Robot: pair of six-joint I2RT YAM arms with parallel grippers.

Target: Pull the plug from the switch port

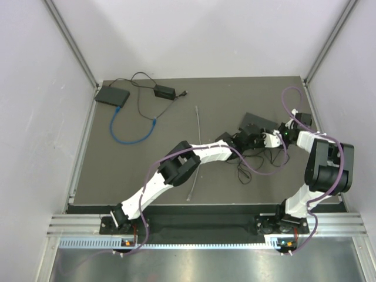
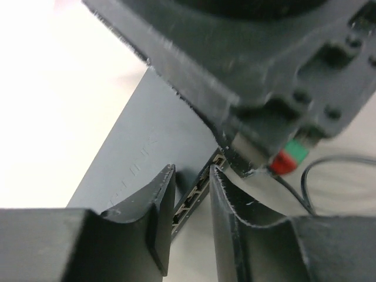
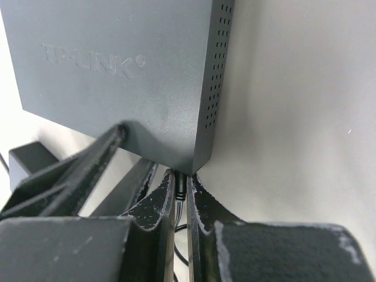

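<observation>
Reaching in from both sides in the overhead view, the left gripper [image 1: 239, 141] and the right gripper [image 1: 258, 138] meet at the near edge of a dark switch [image 1: 254, 120]. It lies on the right half of the table [image 1: 117, 170]. Black wires loop on the mat just in front of the switch. Well apart, at the far left corner, sits a second switch [image 1: 113, 95] with a blue cable [image 1: 130, 136] curling from it. A power adapter [image 1: 164, 91] lies to its right, and a grey cable [image 1: 195, 153] runs down the middle of the table. The jaws of both grippers are too small to read here.

In the left wrist view, the left arm's two fingers [image 2: 158, 223] stand a narrow gap apart at the switch's port face. A row of ports shows between them. Whether they press on the switch cannot be told. The right gripper's body fills the upper right, carrying a red and green part [image 2: 289, 157], and a thin black wire [image 2: 320, 164] trails beneath it.

In the right wrist view, the right arm's fingers are pinched together on a small black plug [image 3: 181, 187]. The plug sits at the switch's near edge, close to the corner by the vented side. It touches the casing, but how deep it sits in the port is hidden. The left gripper's finger rests against the same edge to the left.
</observation>
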